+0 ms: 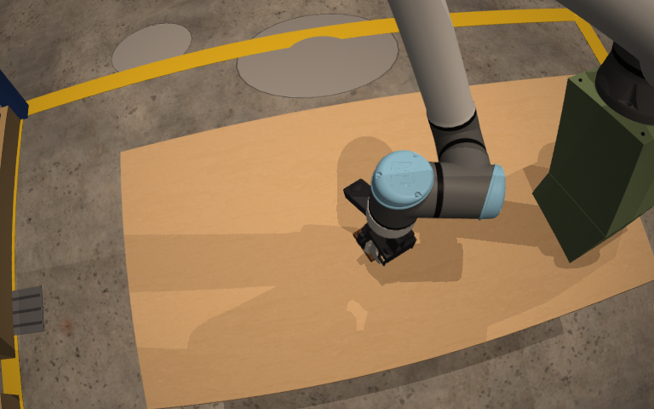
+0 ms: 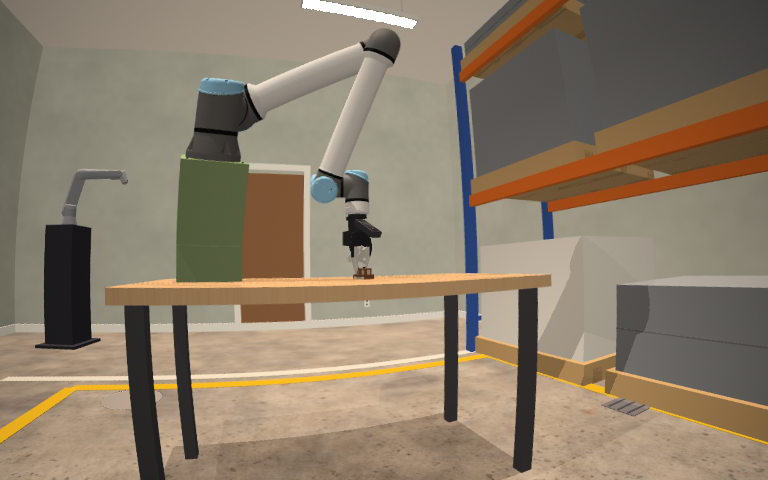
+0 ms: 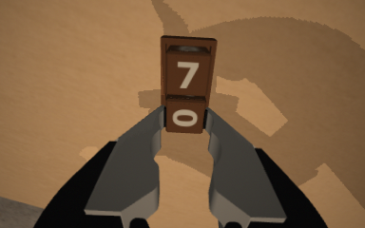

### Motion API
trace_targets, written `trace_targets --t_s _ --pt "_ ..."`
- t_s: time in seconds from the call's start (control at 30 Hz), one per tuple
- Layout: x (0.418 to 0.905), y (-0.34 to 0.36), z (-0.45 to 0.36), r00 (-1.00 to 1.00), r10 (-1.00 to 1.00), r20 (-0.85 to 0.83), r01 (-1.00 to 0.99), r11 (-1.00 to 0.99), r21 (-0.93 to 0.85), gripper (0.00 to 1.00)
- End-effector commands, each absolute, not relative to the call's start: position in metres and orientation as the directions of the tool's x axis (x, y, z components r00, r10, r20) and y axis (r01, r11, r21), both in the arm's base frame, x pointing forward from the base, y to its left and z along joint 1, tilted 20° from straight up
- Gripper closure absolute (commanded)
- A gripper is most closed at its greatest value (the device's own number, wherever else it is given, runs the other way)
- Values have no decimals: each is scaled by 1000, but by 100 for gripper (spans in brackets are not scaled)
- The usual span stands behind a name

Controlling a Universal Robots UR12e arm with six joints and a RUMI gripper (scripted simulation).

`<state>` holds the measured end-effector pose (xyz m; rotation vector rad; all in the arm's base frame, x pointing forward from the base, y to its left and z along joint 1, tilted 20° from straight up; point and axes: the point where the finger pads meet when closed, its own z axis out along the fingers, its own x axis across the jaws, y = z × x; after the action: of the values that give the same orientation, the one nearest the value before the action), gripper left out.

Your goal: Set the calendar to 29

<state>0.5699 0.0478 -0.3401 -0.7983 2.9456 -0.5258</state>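
Light wooden table on black legs, speckled concrete floor with yellow tape, orange-beamed rack nearby. Gripper nearly closed, pinching the 0 cube beside the 7 cube.

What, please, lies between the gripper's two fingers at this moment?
In the wrist view, the cube showing 0 sits clamped between the gripper's fingers, at the near end of the tray; the cube showing 7 lies just beyond.
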Motion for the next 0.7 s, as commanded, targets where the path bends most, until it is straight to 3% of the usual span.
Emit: trace_targets --t_s 0.0,0.67 --pt "570 48 -340 -866 -498 44 -482 809 -335 90" --pt "570 48 -340 -866 -498 44 -482 809 -335 86"
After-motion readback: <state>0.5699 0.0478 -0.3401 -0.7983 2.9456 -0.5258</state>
